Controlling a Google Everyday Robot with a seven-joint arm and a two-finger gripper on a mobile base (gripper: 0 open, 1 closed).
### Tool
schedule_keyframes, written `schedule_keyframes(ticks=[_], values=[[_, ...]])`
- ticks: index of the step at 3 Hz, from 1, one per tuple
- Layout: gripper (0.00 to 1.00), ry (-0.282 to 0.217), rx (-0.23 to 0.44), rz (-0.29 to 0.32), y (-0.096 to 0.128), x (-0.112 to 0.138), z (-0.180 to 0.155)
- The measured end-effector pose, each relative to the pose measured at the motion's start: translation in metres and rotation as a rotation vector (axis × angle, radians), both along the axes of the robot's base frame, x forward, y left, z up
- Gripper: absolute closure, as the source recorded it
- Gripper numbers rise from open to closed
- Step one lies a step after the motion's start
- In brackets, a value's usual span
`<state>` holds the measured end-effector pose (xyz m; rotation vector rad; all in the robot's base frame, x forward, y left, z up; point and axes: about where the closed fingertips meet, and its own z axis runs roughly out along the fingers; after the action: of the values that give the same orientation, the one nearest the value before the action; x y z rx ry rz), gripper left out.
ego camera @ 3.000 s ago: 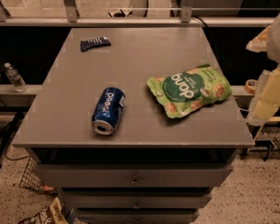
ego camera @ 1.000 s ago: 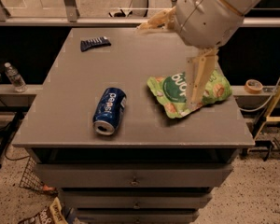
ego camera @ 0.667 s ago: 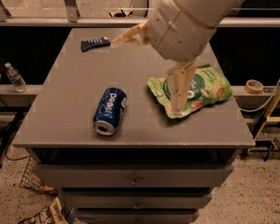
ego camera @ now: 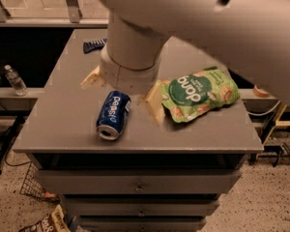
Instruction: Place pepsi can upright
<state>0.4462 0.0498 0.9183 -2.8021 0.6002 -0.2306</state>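
The pepsi can (ego camera: 113, 115), blue with white lettering, lies on its side near the front of the grey table (ego camera: 58, 129), one silver end facing the front edge. My gripper (ego camera: 122, 93) hangs right over the can's far end, below the big white arm that fills the top of the view. Its two tan fingers are spread apart, one (ego camera: 91, 78) to the can's left and one (ego camera: 154, 107) to its right. They do not close on the can. The can's far end shows just below the wrist.
A green snack bag (ego camera: 201, 94) lies just right of the can and the right finger. A small dark blue object (ego camera: 94, 45) lies at the table's back left. A water bottle (ego camera: 14, 80) stands on a lower shelf to the left. Drawers sit below the tabletop.
My arm has swung from the right side, across the snack bag, to the left and down over the can. The can and the bag have not moved.
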Motion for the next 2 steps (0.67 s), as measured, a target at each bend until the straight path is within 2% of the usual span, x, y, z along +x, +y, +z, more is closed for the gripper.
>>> schedule_keyframes(ticks=[1, 2], values=[[0.00, -0.056, -0.092, 0.004, 0.007, 0.014, -0.020], [0.00, -0.068, -0.146, 0.020, 0.013, 0.017, -0.035]])
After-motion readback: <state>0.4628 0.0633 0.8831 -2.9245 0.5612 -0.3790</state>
